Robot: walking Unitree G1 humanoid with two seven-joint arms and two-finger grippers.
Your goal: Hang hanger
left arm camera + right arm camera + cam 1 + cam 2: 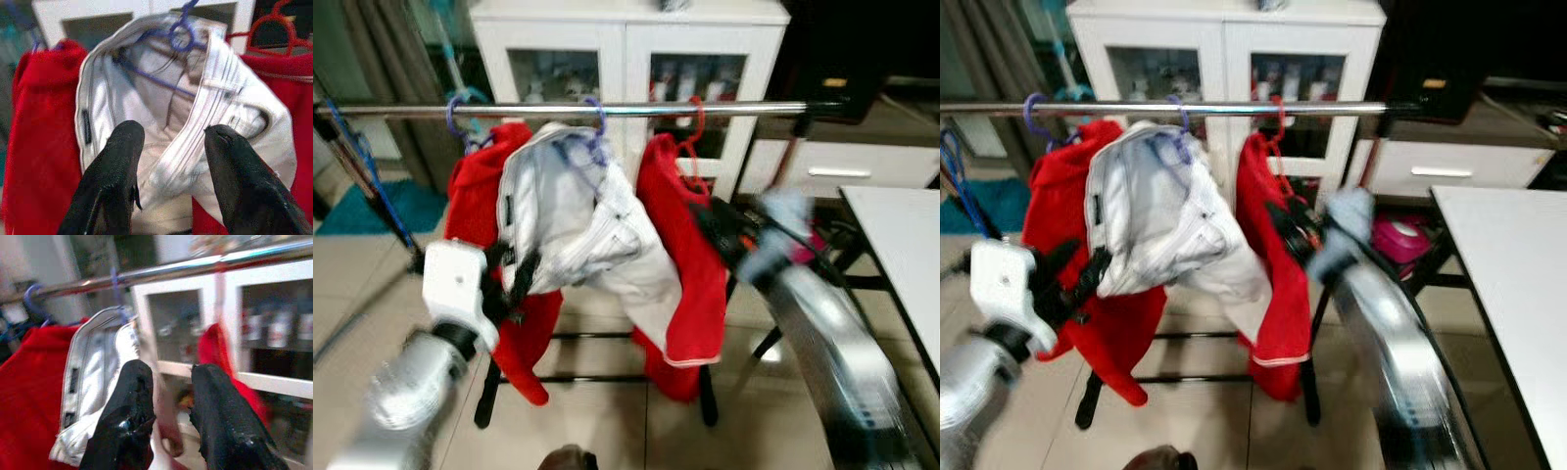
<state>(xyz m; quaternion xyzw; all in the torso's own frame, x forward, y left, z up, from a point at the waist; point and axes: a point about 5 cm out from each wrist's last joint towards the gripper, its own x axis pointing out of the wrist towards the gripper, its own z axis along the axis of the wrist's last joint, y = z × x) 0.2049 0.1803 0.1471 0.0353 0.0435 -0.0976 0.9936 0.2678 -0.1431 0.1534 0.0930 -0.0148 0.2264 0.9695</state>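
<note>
- Behind the scene stands a white cabinet (626, 59) with glass doors, on a pale tiled floor (607, 421), with the corner of a white surface (901, 245) at the robot's right.
- In front of the cabinet a chrome rail (724, 108) runs level across the view, carried on a black rack frame.
- A white garment (578, 215) hangs from the rail on a purple hanger (595, 132), whose hook is over the bar; the garment is bunched and sits crooked.
- On either side of it hang red garments: one to the robot's left (475, 196) on another purple hook (458, 116), one to the right (671, 245) on a red hanger (695, 122).
- The left gripper (514, 279) is raised just beside the lower left edge of the white garment; in the left wrist view its two black fingers (115, 181) stand apart with the white cloth seen between and beyond them, and whether they touch it cannot be told.
- The right gripper (720, 230) is blurred, close to the red garment on the right; in the right wrist view its fingers (129, 421) are parted with a narrow gap and nothing held.
</note>
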